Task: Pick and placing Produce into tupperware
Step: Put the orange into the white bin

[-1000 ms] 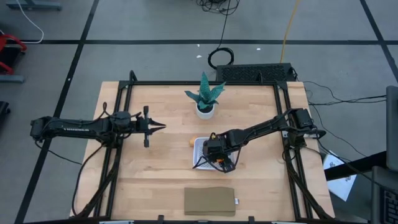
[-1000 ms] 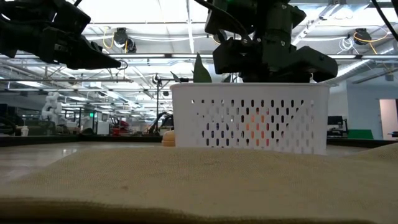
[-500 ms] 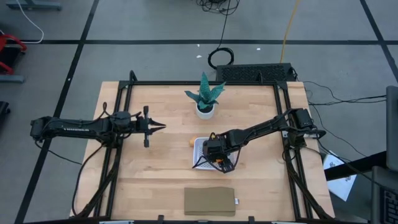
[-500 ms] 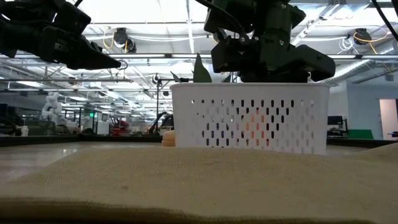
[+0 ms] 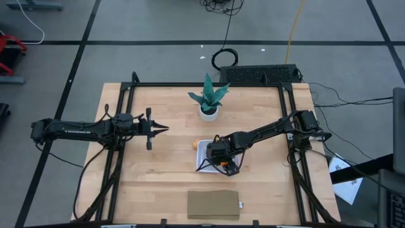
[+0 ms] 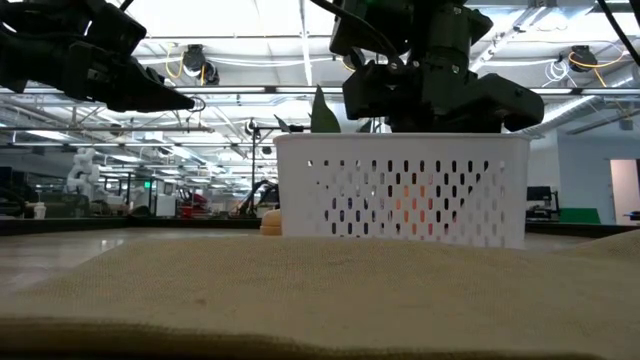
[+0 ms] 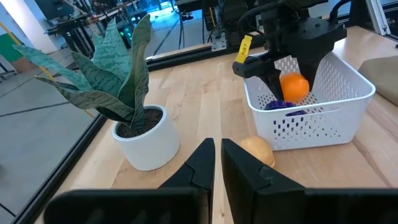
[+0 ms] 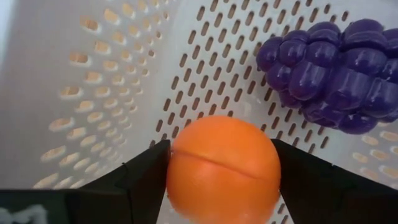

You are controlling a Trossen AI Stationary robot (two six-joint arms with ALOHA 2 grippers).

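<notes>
My right gripper (image 5: pixel 221 162) reaches down into the white tupperware (image 5: pixel 204 149) and is part open around the bright orange ball (image 8: pixel 222 172). The dark purple lump (image 8: pixel 333 74) lies on the dotted bottom beside the ball, also visible in the left wrist view as the purple lump (image 7: pixel 280 106). The tan-orange piece (image 7: pixel 255 150) rests on the table just outside the tupperware's wall (image 7: pixel 323 118), toward the left arm. My left gripper (image 5: pixel 159 128) hovers shut over the table's left half, away from everything. My right gripper has the orange ball (image 7: pixel 293 87) between its two open fingers (image 8: pixel 147 178), one on each opposite side. The fingers come from above, pointing down into the tupperware. The ball sits low inside the walls; whether it touches the bottom cannot be told.
A green spiky plant in a white pot (image 5: pixel 209 102) stands behind the tupperware toward the far edge. A flat tan-brown pad (image 5: pixel 214 204) lies at the near edge. Bare wood (image 5: pixel 164 171) shows between the left arm and the tupperware.
</notes>
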